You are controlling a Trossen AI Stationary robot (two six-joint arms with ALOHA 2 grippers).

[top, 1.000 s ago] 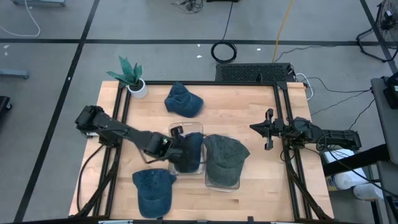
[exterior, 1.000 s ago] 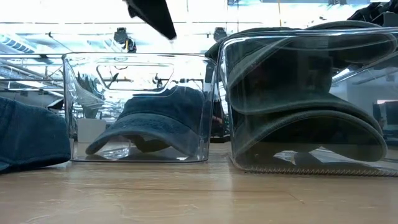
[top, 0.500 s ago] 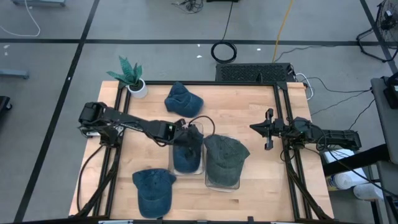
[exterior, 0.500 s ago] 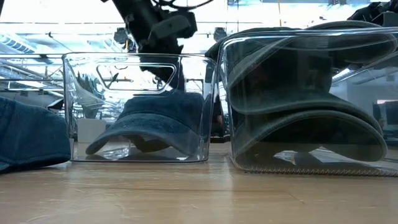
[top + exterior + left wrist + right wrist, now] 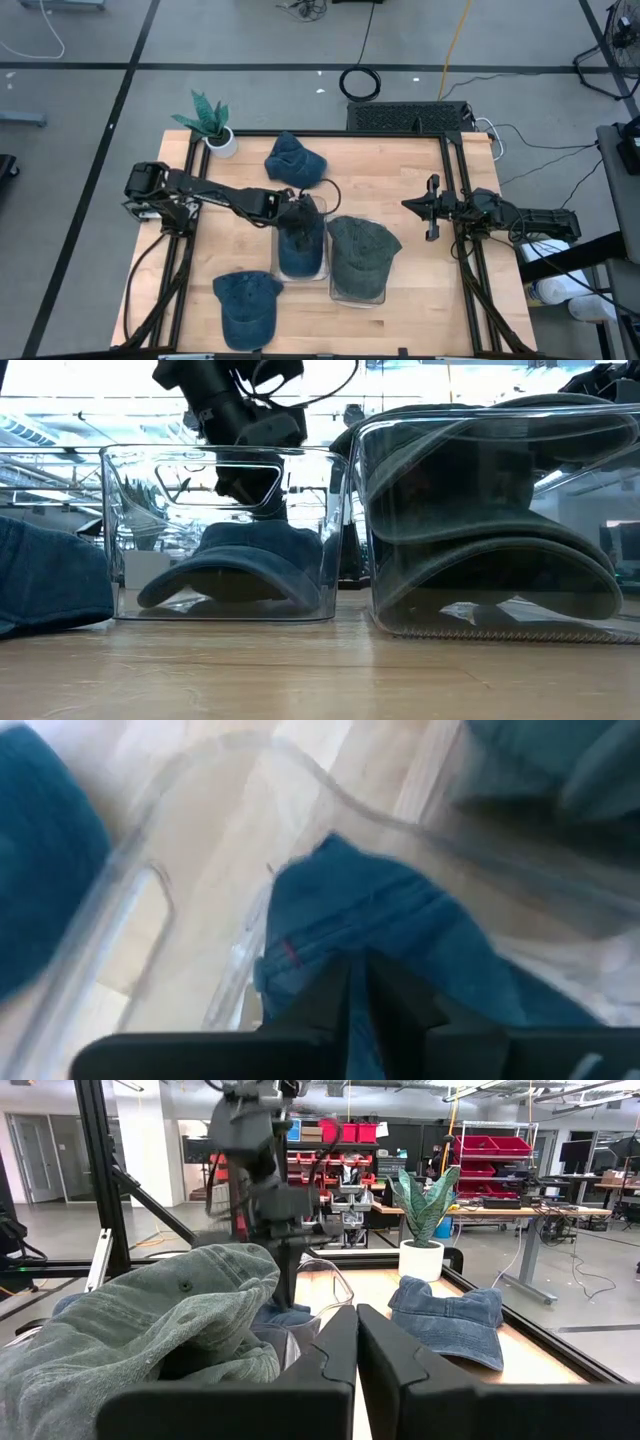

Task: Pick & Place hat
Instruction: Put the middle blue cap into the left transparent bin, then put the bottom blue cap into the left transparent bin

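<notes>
A blue hat (image 5: 240, 560) lies in the left clear bin (image 5: 322, 268), brim toward the near side. My left gripper (image 5: 302, 214) reaches down into this bin over the hat's far part, fingers shut (image 5: 357, 992). The right clear bin (image 5: 340, 292) holds grey-green hats (image 5: 362, 255) stacked above its rim. Two more blue hats lie on the table, one far (image 5: 294, 162) and one near (image 5: 245, 305). My right gripper (image 5: 432, 210) waits shut at the table's right side (image 5: 356, 1342). My left gripper presses its shut fingers (image 5: 330, 1005) down on the crown of the blue hat (image 5: 370, 920), coming from above and slanting in from the table's left. The crown is flattened under them (image 5: 262, 522). The hat rests on the floor of the bin.
A potted plant (image 5: 212, 125) stands at the far left corner. Bare wood shows between the bins and my right gripper, and left of the bins. The far blue hat lies close behind the left bin. A cable (image 5: 325, 192) loops above the left wrist.
My left gripper has moved toward the far edge along the left bin and gone down into it. The blue hat's crown, rounded and higher a second ago, now sits lower and flatter under the fingers. The brim has stayed in place.
</notes>
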